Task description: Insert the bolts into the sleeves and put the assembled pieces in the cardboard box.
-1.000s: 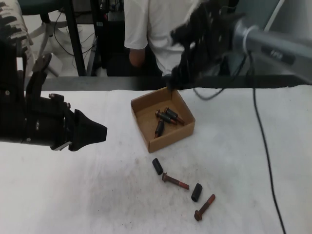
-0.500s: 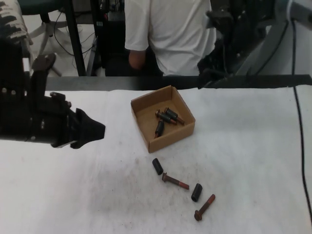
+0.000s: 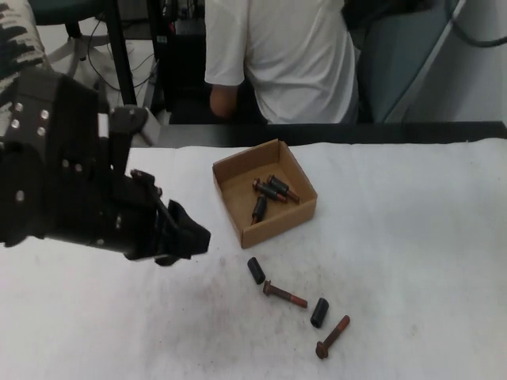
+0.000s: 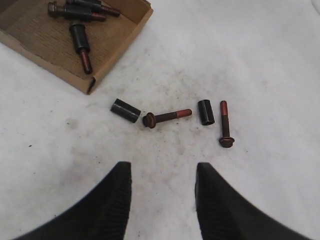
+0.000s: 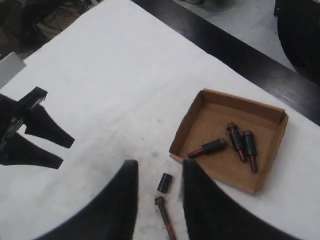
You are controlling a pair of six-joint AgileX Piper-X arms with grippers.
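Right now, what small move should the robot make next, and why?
Probably lower the left gripper onto the sleeve nearest the box. The gripper is open and empty, hovering just short of that sleeve, which lies loose on the bench beside a bolt, so that pair is not yet joined.

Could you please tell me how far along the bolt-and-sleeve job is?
Done: three assembled pieces lie in the cardboard box. In hand: nothing; the left gripper hovers open above the bench. Left: two bolts and two sleeves lie loose, unassembled.
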